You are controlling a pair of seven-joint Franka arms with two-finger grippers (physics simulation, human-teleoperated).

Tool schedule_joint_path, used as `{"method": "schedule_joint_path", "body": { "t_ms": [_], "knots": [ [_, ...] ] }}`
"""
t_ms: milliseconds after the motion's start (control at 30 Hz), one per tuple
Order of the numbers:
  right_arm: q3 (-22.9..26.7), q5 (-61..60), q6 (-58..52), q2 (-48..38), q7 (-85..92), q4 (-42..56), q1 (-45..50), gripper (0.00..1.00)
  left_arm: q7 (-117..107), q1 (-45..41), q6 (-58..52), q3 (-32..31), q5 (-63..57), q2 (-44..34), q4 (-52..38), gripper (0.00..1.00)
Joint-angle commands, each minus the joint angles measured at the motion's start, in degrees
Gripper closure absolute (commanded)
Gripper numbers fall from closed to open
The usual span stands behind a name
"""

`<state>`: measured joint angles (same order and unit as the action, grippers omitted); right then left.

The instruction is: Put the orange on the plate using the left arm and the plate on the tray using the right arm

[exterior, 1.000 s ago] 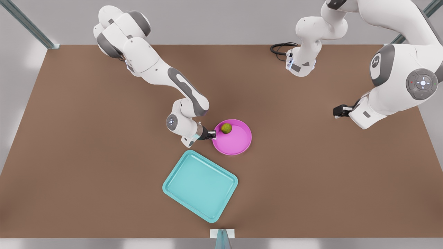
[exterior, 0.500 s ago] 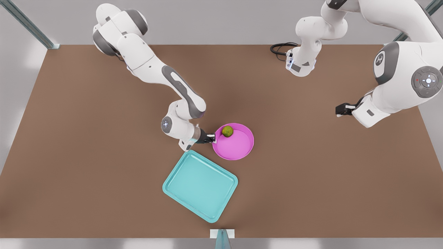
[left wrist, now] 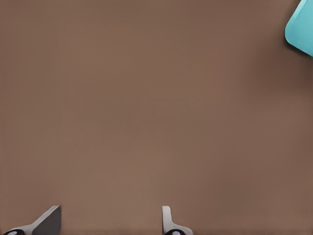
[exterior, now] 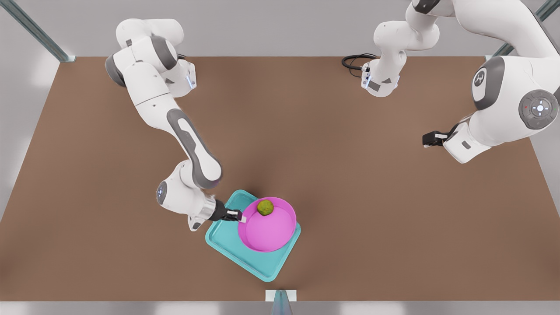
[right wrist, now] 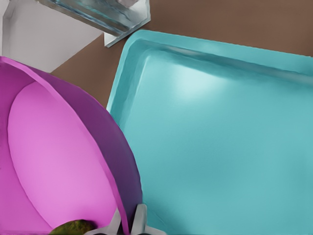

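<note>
- Now our right gripper (exterior: 239, 215), clamped on the plate (exterior: 267, 229) rim at 9 o'clock, has carried it over the tray (exterior: 227, 240); orange (exterior: 265, 207) aboard at 12 o'clock.
- Lowering and release remain, we judge.
- Left gripper (exterior: 431, 139) waits, fingers spread, over bare bench (exterior: 350, 197).

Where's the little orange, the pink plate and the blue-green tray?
orange (exterior: 265, 207): front view, middle of the fruit.
plate (exterior: 267, 229): front view, bare pink floor.
tray (right wrist: 230, 147): right wrist view, bare teal floor.
</note>
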<state>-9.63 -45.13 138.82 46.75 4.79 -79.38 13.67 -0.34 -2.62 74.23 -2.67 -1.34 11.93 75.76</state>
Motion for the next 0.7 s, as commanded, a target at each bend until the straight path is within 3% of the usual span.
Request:
{"method": "schedule_joint_path", "body": {
  "t_ms": [0,200,233,267,533,667],
  "knots": [
    [0.40,1.18,-6.01,0.27,-0.58,0.54,-1.62,0.79,0.17,-0.01,-0.23,0.03,0.02,-0.06,0.01,0.00],
    [0.40,2.33,-8.30,0.62,-0.75,0.72,-3.82,0.79,0.08,-0.10,-0.32,0.04,-0.07,-0.15,-0.08,0.00],
    [0.40,2.33,-8.30,0.88,-0.58,0.72,-3.65,0.43,0.17,-0.10,-0.40,0.04,0.02,-0.50,-0.34,0.00],
    [0.40,2.33,-8.30,0.97,-0.93,0.72,-3.47,0.00,0.17,-0.01,-0.40,0.04,0.02,-0.50,-0.35,0.00],
    [0.40,2.76,-12.23,0.27,-0.31,1.24,-4.44,0.00,0.17,0.25,-0.32,0.04,-0.33,-0.06,-0.43,0.00],
    [0.58,38.61,-51.88,-4.65,-1.02,11.25,-10.68,0.00,-0.62,0.16,-2.25,0.04,-0.07,0.02,-0.61,0.00]
  ]
}}
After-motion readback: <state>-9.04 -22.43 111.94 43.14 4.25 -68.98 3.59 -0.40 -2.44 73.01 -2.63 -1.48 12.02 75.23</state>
